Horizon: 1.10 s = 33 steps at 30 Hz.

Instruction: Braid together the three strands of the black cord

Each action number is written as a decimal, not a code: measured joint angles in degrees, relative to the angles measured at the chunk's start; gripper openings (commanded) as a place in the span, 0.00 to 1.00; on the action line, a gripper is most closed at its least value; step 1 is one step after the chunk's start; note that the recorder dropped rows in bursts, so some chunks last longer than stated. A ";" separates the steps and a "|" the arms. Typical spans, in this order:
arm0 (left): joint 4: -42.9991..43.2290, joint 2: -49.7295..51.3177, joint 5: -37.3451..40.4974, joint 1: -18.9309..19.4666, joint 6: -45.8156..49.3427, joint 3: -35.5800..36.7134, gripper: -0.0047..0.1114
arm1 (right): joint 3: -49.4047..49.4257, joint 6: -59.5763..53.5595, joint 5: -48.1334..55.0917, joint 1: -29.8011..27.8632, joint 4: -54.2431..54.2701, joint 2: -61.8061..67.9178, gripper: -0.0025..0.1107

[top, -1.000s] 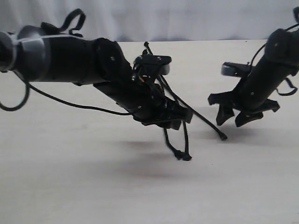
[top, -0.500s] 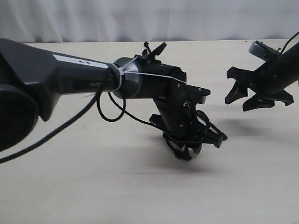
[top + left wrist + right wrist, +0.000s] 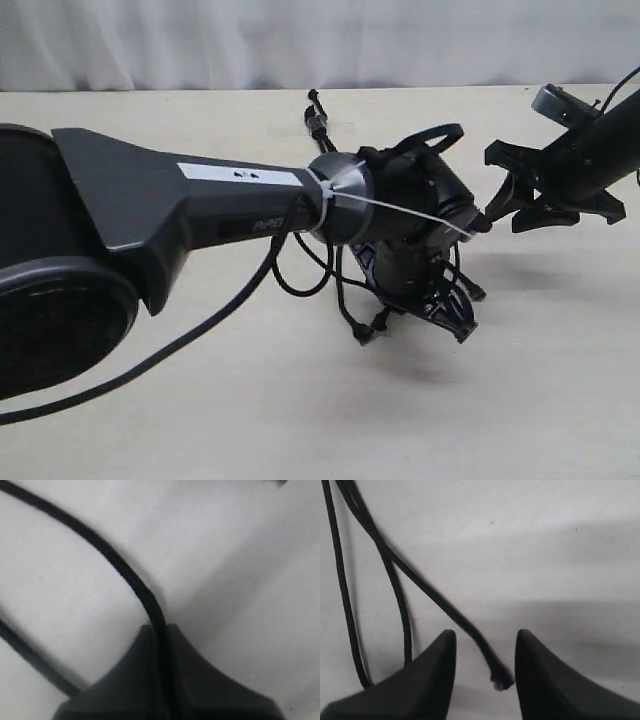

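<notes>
The black cord's bound end (image 3: 318, 116) lies at the back of the table, and its three strands run forward under my left arm. My left gripper (image 3: 452, 318) hangs low over the table, shut on one strand (image 3: 125, 572) that leaves its closed tips (image 3: 159, 628). A second strand (image 3: 30, 655) passes beside it. Two knobby strand tips rest on the table left of that gripper. My right gripper (image 3: 512, 214) is open, and the frayed tip (image 3: 500, 680) of one strand (image 3: 430, 596) lies between its fingers without touching them. Two more strands (image 3: 342, 580) run alongside.
My left arm's big dark body (image 3: 150, 215) crosses most of the exterior view, with its glossy cable (image 3: 200, 330) looping down toward the pale tabletop (image 3: 560, 400). A white curtain (image 3: 300, 40) hangs behind the table's far edge.
My left arm has swung right and toward the camera, carrying its gripper and strand to the right. My right gripper rose and moved back to the right, then held still.
</notes>
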 measured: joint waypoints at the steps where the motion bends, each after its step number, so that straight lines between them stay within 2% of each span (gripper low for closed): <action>1: 0.41 -0.65 0.80 0.23 -0.08 -0.85 0.04 | 0.00 0.00 0.16 0.00 0.24 0.00 0.34; 7: 4.65 -4.70 4.71 4.25 -1.72 -2.72 0.04 | 0.00 0.00 2.26 0.00 2.12 0.00 0.34; 11: 4.91 -4.70 7.09 7.77 -3.29 -0.96 0.04 | 0.00 -1.40 3.59 1.59 2.25 0.00 0.34; 14: 4.72 -4.58 7.09 9.50 -4.99 1.18 0.05 | 0.00 -2.24 3.82 5.29 2.12 0.00 0.42; 17: 3.96 -4.51 7.47 10.29 -5.59 2.97 0.15 | 0.94 -2.75 2.20 9.51 1.96 -0.25 0.52; 20: 3.07 -4.51 7.51 10.82 -5.84 3.72 0.29 | 5.22 -2.96 -4.26 13.79 1.96 -1.91 0.54; 24: 2.60 -4.51 7.51 12.07 -5.83 3.72 0.41 | 13.67 -5.18 -12.85 17.88 2.99 -5.88 0.54; 27: -1.35 -4.51 7.51 14.00 -3.02 3.72 0.46 | 18.09 -8.79 -16.45 19.51 6.24 -8.15 0.54; 33: -11.42 -5.77 7.61 20.21 2.94 3.80 0.46 | 20.73 -16.53 -19.87 21.94 13.29 -9.15 0.54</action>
